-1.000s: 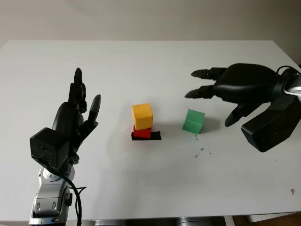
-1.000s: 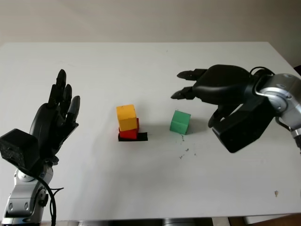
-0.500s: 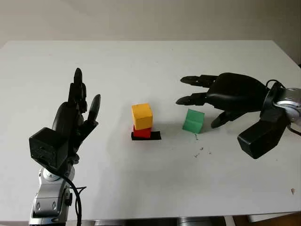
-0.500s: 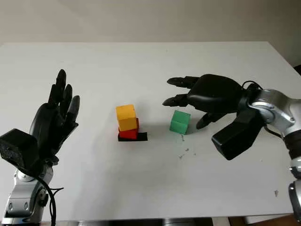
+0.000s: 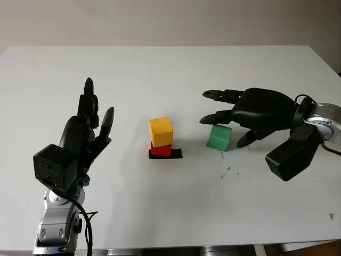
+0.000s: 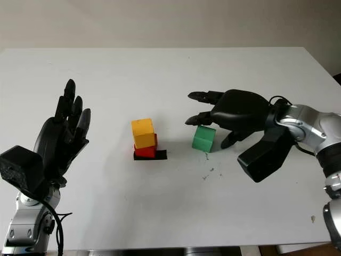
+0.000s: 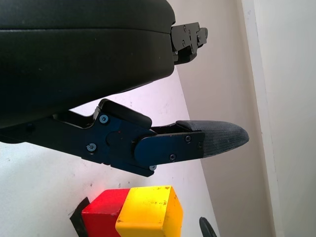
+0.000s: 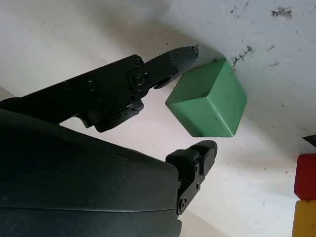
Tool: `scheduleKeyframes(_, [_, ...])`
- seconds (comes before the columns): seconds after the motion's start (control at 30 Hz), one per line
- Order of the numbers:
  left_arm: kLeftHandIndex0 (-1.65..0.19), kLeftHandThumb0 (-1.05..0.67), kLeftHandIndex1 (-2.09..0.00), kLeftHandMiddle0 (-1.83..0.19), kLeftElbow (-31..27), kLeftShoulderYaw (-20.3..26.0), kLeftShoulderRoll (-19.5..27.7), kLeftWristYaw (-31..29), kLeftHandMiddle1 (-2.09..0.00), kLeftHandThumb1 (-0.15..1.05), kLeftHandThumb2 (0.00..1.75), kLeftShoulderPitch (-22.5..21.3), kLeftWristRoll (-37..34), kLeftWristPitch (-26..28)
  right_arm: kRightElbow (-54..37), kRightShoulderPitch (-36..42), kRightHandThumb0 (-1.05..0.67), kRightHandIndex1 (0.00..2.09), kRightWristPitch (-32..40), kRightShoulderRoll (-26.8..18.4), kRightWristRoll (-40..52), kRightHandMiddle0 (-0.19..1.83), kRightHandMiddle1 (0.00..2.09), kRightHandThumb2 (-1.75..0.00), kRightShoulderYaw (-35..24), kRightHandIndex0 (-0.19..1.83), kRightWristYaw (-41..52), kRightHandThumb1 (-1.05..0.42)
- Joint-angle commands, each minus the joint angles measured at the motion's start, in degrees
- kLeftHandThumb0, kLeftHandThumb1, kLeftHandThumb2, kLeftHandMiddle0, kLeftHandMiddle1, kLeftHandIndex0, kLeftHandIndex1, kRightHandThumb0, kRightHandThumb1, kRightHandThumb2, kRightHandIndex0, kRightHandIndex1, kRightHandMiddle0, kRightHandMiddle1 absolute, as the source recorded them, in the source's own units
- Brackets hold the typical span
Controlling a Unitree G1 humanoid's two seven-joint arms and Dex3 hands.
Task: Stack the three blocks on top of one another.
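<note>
Overhead, white table (image 5: pixel 160 213) | pale wall (image 5: pixel 160 21) | possibly scuffed.

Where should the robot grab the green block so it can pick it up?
Probably by two opposite flat sides, coming from above. The green block sits alone on the white table with room around it, and the open right hand is already over it, fingers not yet down past its sides. Flat faces give the fingertips an even hold.
</note>
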Motion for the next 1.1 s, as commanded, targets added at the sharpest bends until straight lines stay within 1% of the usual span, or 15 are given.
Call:
scheduleKeyframes(0.0, [0.16,-0.79,-0.05,0.15,-0.9,0.3,0.6,-0.2,-0.05,1.05,0.50,0.3,0.1,-0.5,0.2,-0.6,-0.45,0.04,-0.1,-0.1,0.5,0.52,0.14,-0.06,0.3,-0.04,0.3,-0.90])
scheduleKeyframes(0.13, [0.16,-0.79,-0.06,0.15,-0.9,0.3,0.6,-0.1,-0.06,1.05,0.51,0.3,0.3,-0.7,1.1,-0.2,-0.45,0.06,-1.0,0.2,0.7,0.57,0.16,-0.05,0.2,-0.01,-1.0,-0.89])
scheduleKeyframes(0.27, [0.15,-0.80,-0.06,0.15,-1.1,0.2,0.7,0.0,-0.06,1.05,0.51,0.3,0.5,-0.3,2.2,-0.3,-0.44,0.05,-1.5,0.9,0.7,0.56,0.15,-0.06,0.5,-0.02,-2.1,-0.90])
scheduleKeyframes(0.4, [0.16,-0.79,-0.05,0.16,-1.0,0.2,0.9,-0.2,-0.05,1.05,0.51,0.3,0.9,-0.6,1.4,-0.4,-0.44,0.05,-0.5,1.1,0.2,0.57,0.16,-0.06,0.6,-0.03,-2.0,-0.91])
scheduleKeyframes(0.6, [0.16,-0.79,-0.06,0.17,-1.2,0.2,0.8,0.0,-0.05,1.05,0.52,0.4,1.3,-0.1,1.9,-0.5,-0.42,0.06,-1.1,1.4,1.0,0.65,0.20,-0.06,0.4,0.00,-3.0,-0.93])
scheduleKeyframes(0.63, [0.16,-0.79,-0.05,0.16,-1.3,0.2,0.8,0.1,-0.05,1.05,0.52,0.4,1.3,0.2,2.0,-0.6,-0.41,0.07,-1.4,1.3,0.7,0.73,0.26,-0.06,0.4,0.02,-3.7,-0.94])
scheduleKeyframes(0.67, [0.16,-0.80,-0.05,0.16,-1.3,0.1,0.7,0.2,-0.05,1.05,0.52,0.4,1.3,0.4,1.9,-0.7,-0.40,0.06,-1.5,1.2,0.5,0.73,0.36,-0.06,0.5,0.03,-4.1,-0.95])
scheduleKeyframes(0.7, [0.16,-0.80,-0.05,0.16,-1.5,0.1,0.6,0.2,-0.05,1.05,0.51,0.4,1.2,0.8,1.9,-0.8,-0.40,0.06,-1.6,1.2,0.2,0.67,0.55,-0.06,0.6,0.05,-4.5,-0.96])
scheduleKeyframes(0.73, [0.16,-0.79,-0.05,0.16,-1.6,0.1,0.6,0.1,-0.05,1.05,0.51,0.4,1.2,0.9,1.7,-0.9,-0.40,0.06,-1.5,1.1,-0.2,0.59,0.80,-0.05,0.8,0.07,-4.7,-0.96])
scheduleKeyframes(0.77, [0.17,-0.79,-0.05,0.17,-1.6,0.1,0.7,0.1,-0.05,1.05,0.51,0.4,1.2,1.1,1.7,-1.0,-0.40,0.06,-1.4,1.0,-0.4,0.56,0.92,-0.05,0.9,0.07,-4.8,-0.96])
scheduleKeyframes(0.83, [0.17,-0.79,-0.05,0.17,-1.7,0.0,0.7,0.1,-0.05,1.05,0.51,0.4,1.4,1.3,2.4,-1.3,-0.39,0.07,-2.1,1.0,-0.2,0.53,1.03,-0.05,0.9,0.10,-5.5,-0.95])
scheduleKeyframes(0.87, [0.17,-0.79,-0.05,0.17,-1.6,0.0,0.8,0.1,-0.05,1.05,0.51,0.4,1.5,1.3,3.0,-1.4,-0.39,0.07,-2.4,1.1,0.1,0.53,1.05,-0.04,0.8,0.12,-5.8,-0.94])
scheduleKeyframes(1.07, [0.17,-0.78,-0.05,0.17,-1.1,0.1,0.8,0.1,-0.05,1.05,0.52,0.0,1.9,1.1,5.0,-2.6,-0.39,0.08,-3.4,1.2,0.5,0.52,1.11,-0.05,0.8,0.17,-6.9,-0.93])
